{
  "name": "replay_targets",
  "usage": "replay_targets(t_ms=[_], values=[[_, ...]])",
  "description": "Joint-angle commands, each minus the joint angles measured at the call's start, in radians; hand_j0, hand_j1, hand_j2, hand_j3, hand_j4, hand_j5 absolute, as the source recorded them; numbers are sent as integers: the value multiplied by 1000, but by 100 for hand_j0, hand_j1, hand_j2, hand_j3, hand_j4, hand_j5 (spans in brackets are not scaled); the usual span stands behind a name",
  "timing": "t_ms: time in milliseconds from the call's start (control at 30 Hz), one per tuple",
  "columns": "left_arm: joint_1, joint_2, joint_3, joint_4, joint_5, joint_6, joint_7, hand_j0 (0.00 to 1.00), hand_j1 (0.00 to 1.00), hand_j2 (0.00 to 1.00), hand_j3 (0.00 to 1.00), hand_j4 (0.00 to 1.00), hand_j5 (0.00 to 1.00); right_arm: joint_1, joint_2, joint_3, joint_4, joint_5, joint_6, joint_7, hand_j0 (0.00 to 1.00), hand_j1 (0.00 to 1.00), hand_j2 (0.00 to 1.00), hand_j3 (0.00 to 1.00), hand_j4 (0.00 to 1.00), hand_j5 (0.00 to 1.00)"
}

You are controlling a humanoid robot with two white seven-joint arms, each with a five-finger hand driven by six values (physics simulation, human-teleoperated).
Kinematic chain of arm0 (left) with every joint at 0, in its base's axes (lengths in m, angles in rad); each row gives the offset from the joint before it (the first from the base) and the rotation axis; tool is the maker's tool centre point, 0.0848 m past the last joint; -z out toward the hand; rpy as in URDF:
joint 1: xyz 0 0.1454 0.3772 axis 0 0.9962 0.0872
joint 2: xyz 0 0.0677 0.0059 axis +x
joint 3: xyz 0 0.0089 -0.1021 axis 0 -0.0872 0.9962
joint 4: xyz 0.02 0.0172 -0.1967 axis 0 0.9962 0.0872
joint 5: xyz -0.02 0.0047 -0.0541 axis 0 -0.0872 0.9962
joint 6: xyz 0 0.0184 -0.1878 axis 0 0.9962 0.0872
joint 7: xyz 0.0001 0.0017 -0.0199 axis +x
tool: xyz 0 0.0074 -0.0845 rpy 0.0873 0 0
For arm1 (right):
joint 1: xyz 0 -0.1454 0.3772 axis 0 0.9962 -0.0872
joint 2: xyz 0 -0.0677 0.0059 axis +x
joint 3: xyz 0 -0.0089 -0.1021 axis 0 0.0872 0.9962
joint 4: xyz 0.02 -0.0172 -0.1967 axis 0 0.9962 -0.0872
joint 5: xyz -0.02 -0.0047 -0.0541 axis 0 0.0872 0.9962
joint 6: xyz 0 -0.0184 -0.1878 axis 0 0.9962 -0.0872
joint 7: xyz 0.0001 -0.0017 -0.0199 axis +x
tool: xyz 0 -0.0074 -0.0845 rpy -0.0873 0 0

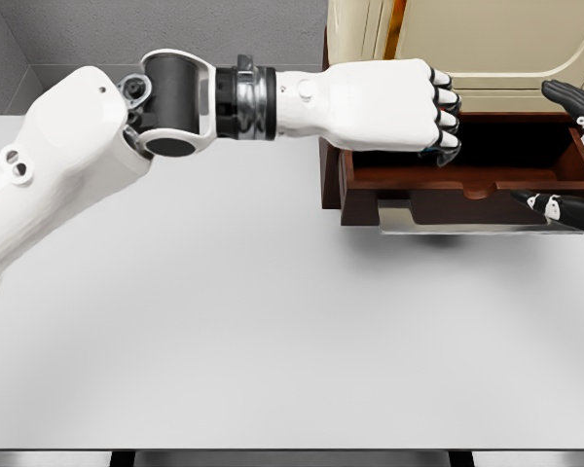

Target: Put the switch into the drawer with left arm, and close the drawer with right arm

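White worktop (273, 341) fills the foreground. Farther back, right, drawer (467, 185) stands pulled out of a cream cabinet (487, 49). Left hand (409, 102) hangs over its left end, fingers curled; switch not visible. Right hand (574, 156), fingers apart, at right edge.

Dark reddish-brown drawer (467, 180), cream cabinet (467, 49)

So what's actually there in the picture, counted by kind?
White robot arms: 2, the left hand over the drawer, the right hand at the picture's right edge
Brown open drawer: 1
Cream cabinet: 1
White table: 1
Total: 5
The switch is not visible.
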Motion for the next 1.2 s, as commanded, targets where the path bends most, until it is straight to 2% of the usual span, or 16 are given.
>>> replay_targets(t_ms=[0, 633, 800, 967, 1167], values=[[0, -6, 1, 12, 3, 1, 1, 49, 49, 49, 49, 49, 49, 0, -1, 0, 0, -5, -1, -1, 100, 100, 100, 100, 100, 100], [-14, -35, 0, 78, 3, 1, -12, 51, 51, 51, 51, 51, 51, 0, -1, 0, 0, -5, -1, -2, 100, 100, 100, 100, 100, 100], [-17, -35, 0, 93, 3, 1, -12, 54, 54, 54, 54, 54, 54, 0, -1, 0, 0, -3, -1, -1, 100, 100, 100, 100, 100, 100], [-20, -48, 0, 96, 6, 1, -10, 100, 100, 100, 100, 100, 100, 0, -1, 0, 0, -3, -1, -2, 100, 100, 100, 100, 100, 100], [-21, -49, 1, 98, 6, 1, -10, 100, 100, 100, 100, 100, 100, 2, -1, 0, 0, -5, -1, -2, 100, 100, 100, 100, 100, 100]])
